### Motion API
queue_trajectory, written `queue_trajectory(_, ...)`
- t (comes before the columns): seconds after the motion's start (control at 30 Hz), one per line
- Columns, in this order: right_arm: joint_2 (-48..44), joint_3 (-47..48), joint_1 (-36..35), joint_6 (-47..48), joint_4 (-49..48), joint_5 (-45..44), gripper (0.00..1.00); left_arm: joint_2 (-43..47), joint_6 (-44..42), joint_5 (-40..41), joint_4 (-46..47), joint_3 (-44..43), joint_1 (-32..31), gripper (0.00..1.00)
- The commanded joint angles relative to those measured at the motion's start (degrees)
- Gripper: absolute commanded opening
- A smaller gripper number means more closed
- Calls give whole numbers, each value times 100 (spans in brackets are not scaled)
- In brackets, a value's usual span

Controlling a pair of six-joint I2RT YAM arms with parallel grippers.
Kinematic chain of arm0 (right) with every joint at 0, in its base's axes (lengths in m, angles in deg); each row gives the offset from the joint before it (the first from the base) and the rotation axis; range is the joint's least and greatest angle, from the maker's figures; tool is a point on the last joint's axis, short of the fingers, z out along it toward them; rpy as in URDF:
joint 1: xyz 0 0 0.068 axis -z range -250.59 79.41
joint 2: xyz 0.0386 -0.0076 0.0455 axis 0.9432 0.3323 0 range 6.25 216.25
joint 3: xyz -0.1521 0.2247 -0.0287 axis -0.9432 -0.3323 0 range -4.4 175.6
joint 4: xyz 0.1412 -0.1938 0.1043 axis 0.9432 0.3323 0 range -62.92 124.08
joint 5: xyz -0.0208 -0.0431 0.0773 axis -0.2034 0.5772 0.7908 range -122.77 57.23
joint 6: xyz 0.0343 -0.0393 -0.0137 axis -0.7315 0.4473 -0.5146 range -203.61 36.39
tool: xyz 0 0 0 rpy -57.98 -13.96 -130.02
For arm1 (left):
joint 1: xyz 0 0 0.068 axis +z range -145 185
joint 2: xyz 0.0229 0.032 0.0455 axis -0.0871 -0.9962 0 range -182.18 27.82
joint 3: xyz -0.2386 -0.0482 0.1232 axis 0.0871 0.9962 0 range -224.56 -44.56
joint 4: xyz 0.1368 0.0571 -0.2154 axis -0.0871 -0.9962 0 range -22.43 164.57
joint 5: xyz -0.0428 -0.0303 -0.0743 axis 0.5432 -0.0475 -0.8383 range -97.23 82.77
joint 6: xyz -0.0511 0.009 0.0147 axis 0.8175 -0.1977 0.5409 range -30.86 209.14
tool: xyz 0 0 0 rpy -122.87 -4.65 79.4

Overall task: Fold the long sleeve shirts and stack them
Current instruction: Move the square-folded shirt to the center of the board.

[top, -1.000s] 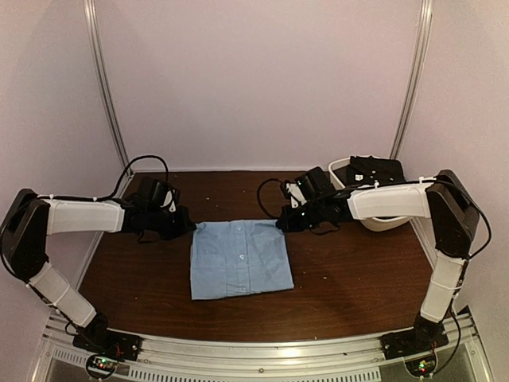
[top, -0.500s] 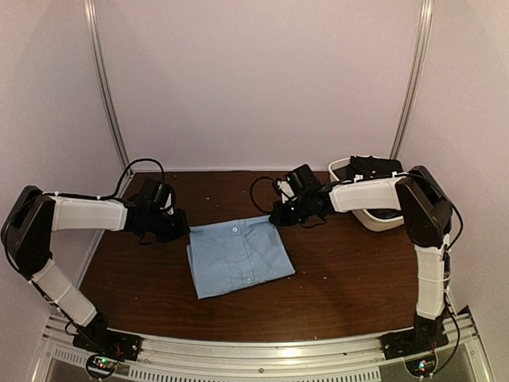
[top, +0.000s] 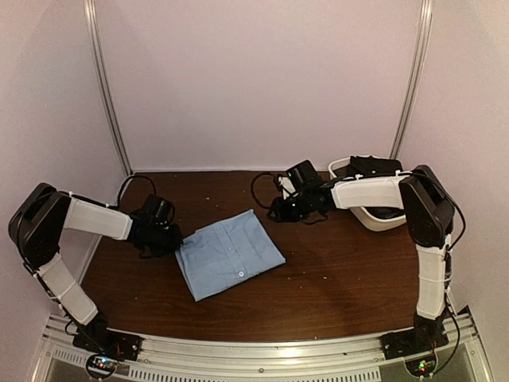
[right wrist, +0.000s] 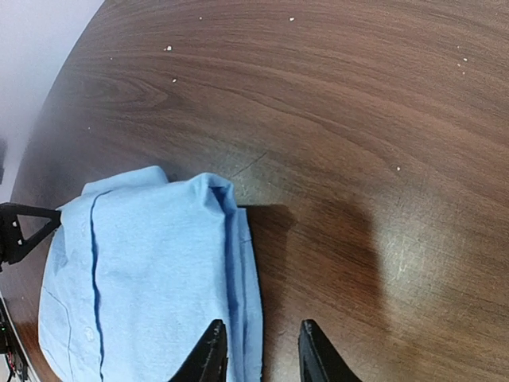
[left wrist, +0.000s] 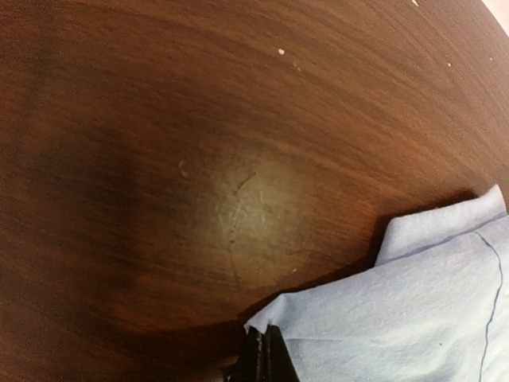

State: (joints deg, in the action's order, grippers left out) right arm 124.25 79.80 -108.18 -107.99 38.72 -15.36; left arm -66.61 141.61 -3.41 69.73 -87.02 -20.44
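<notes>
A folded light blue long sleeve shirt (top: 229, 253) lies skewed on the brown table (top: 342, 278), its button placket facing up. At the shirt's left corner my left gripper (top: 169, 239) is shut on the cloth; the left wrist view shows its black fingertips (left wrist: 266, 352) pinching the corner of the shirt (left wrist: 413, 318). My right gripper (top: 278, 211) stands open just beyond the shirt's far right corner. In the right wrist view the shirt (right wrist: 143, 278) has its folded edge running down between the spread fingers (right wrist: 211, 354), and the right gripper (right wrist: 258, 350) holds nothing.
A white oval tub (top: 372, 215) stands at the back right behind the right arm, with dark cloth (top: 374, 169) heaped in it. Pale walls close in the table at the back and both sides. Small white specks dot the wood.
The right gripper has opened and let go of the shirt's far right corner. The left gripper, still shut, has dragged its corner leftward and nearer, turning the shirt askew.
</notes>
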Motion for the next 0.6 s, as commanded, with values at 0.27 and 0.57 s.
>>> queue_trajectory(0.27, -841, -696, -355, -225, -153, -291, 32, -1660, -771, -660, 524, -1543, 38, 0)
queue_trajectory(0.57, -364, -489, -255, -257, -276, -216, 32, -2164, -1098, -581, -236, -2941, 90, 0)
